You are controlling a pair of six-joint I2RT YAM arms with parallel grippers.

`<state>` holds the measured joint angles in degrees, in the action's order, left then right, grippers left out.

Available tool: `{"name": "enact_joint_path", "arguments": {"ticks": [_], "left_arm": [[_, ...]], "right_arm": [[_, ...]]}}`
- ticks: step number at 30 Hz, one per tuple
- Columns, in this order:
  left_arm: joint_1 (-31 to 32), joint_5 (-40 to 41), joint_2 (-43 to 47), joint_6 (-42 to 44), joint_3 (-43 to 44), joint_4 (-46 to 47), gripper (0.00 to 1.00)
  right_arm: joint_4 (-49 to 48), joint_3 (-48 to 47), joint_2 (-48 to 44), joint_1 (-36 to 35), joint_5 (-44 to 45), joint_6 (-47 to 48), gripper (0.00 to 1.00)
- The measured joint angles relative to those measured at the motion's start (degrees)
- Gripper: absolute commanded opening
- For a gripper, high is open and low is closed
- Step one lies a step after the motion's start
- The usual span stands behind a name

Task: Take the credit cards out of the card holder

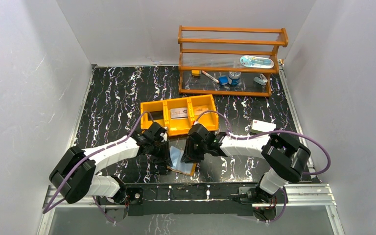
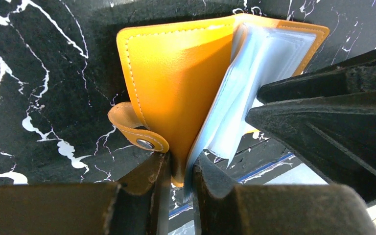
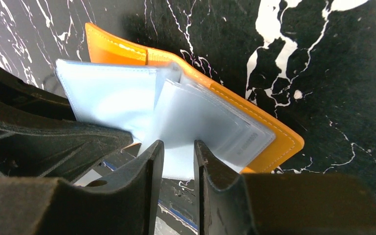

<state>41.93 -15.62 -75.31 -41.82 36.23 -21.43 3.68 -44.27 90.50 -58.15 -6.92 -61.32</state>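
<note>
At the near edge of the black, white-veined table (image 1: 112, 98), my left arm (image 1: 110, 152) and right arm (image 1: 247, 142) both fold inward from their bases. The forearms lie low and the wrists meet nose to nose at the centre. Between them stands the orange-tan leather-like folding card holder (image 1: 181, 160), opened like a book, just in front of the orange plastic three-compartment tray (image 1: 178, 129).

My left gripper (image 2: 180, 169) is clenched on the card holder's lower edge. The orange cover and one pale blue-grey shiny pocket leaf (image 2: 235, 98) sit squeezed between its two black fingers, and the snap tab (image 2: 134, 129) curls out just beside the left one. My right gripper (image 3: 178, 152) has its jaws parted. A blue-grey leaf lies face-on across the gap, and I see nothing pinched flat between the pads.

From above, my wrists hide most of the holder; only a blue sliver and an orange corner show. The left wrist camera gives the cover's stitched inside, with the right arm's black finger looming at the right. The right wrist camera alone shows a whitish-grey credit card (image 3: 215, 127) tucked in a clear pocket, with small dark print near its edge. Only the top view shows a grey card (image 1: 178, 113) in the tray's middle compartment, a white box (image 1: 263, 126) by my right arm and a wooden shelf rack (image 1: 230, 29) at the back.
</note>
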Motion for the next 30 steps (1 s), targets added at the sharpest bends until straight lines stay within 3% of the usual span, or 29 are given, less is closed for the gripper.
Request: {"name": "enact_joint_path", "arguments": {"ticks": [4, 11, 18, 24, 30], "left_arm": [[0.2, 1.0, 1.1, -2.3, -0.7, 0.0, 0.07], [0.3, 5.0, 2.3, -4.6, -0.7, -2.7, 0.48], [0.3, 10.2, 7.2, -5.0, 0.8, -9.2, 0.65], [0.3, 17.6, 12.2, -4.4, 6.0, -15.3, 0.97], [0.3, 29.4, 17.2, -3.6, 11.8, -22.1, 0.98]], "right_arm": [[2.7, -2.5, 1.4, -0.3, 1.4, 0.3, 0.43], [11.1, -8.1, 3.2, -2.6, 8.1, 2.1, 0.49], [17.3, -8.9, -0.3, -2.6, 14.2, 6.9, 0.59], [22.8, -11.8, -6.0, -1.7, 21.0, 11.0, 0.75], [26.7, -12.5, -16.1, -0.7, 32.0, 14.7, 0.88]]}}
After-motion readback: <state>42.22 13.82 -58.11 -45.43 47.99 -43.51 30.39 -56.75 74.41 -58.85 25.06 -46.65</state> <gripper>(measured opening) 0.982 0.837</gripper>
